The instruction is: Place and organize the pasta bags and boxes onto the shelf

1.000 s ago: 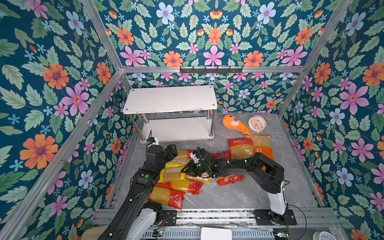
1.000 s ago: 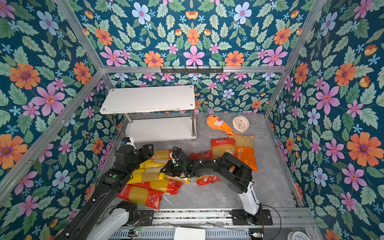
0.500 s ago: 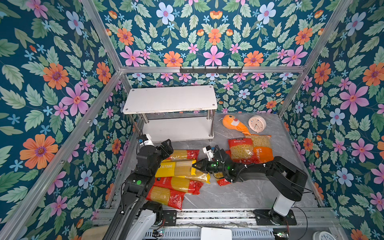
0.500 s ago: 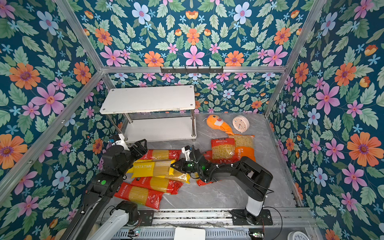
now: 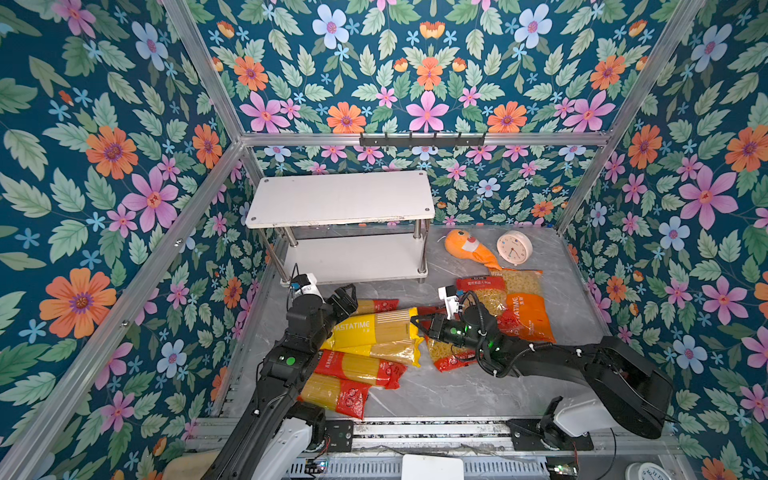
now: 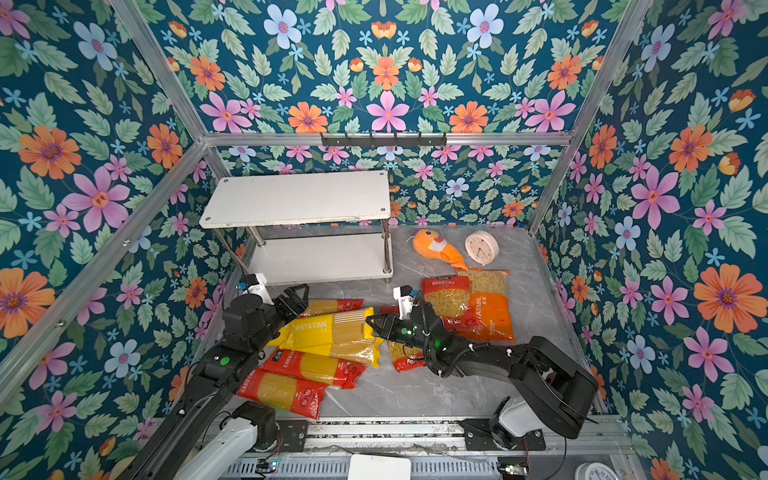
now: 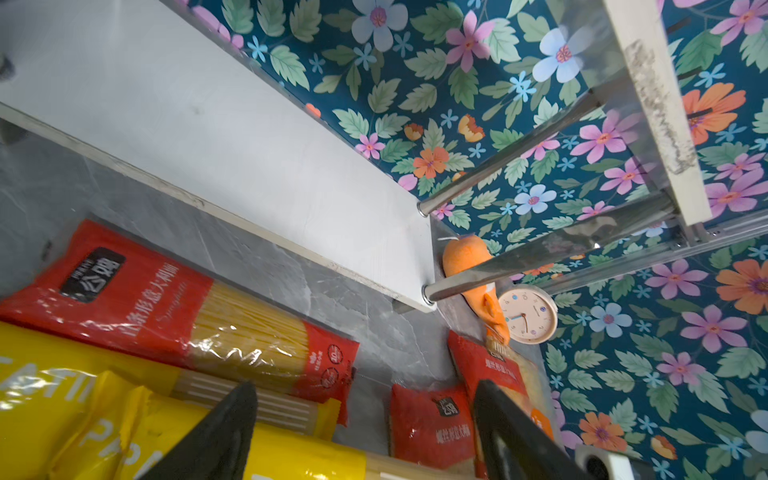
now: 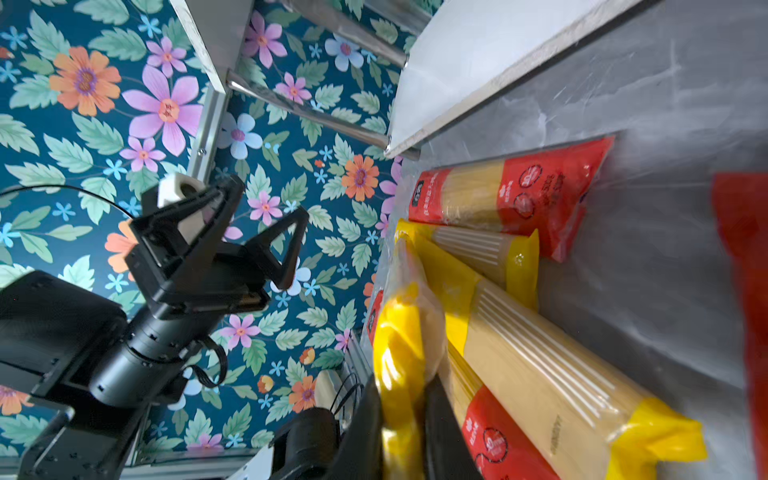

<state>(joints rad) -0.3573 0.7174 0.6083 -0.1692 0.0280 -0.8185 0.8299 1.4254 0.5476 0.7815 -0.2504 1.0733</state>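
shelf (image 5: pixel 340 199): two white boards on chrome posts, standing on the grey bench (image 5: pixel 436 395).

left tool (image 5: pixel 347 300): spread wide and holding nothing. it is poised just in front of the shelf's lower board, above the red spaghetti pack (image 5: pixel 376 306) nearest the shelf. the left wrist view shows its fingers (image 7: pixel 224 428) well apart.

right tool (image 5: pixel 417 322): pressed together, pinching the end of the top yellow pastatime pack (image 5: pixel 374 330). the right wrist view shows yellow film clamped between its fingers (image 8: pixel 444 424).

the held pack is raised by its end above another yellow pack (image 5: pixel 395 352) in front of the shelf. two more red packs (image 5: pixel 357 368) lie farther from the shelf.

the orange bag (image 5: pixel 528 311) and a red short-pasta bag (image 5: pixel 482 291) lie touching, in front of the shelf's right-hand end. a plush fish (image 5: pixel 465 249) and a clock (image 5: pixel 514 248) sit beside that end.
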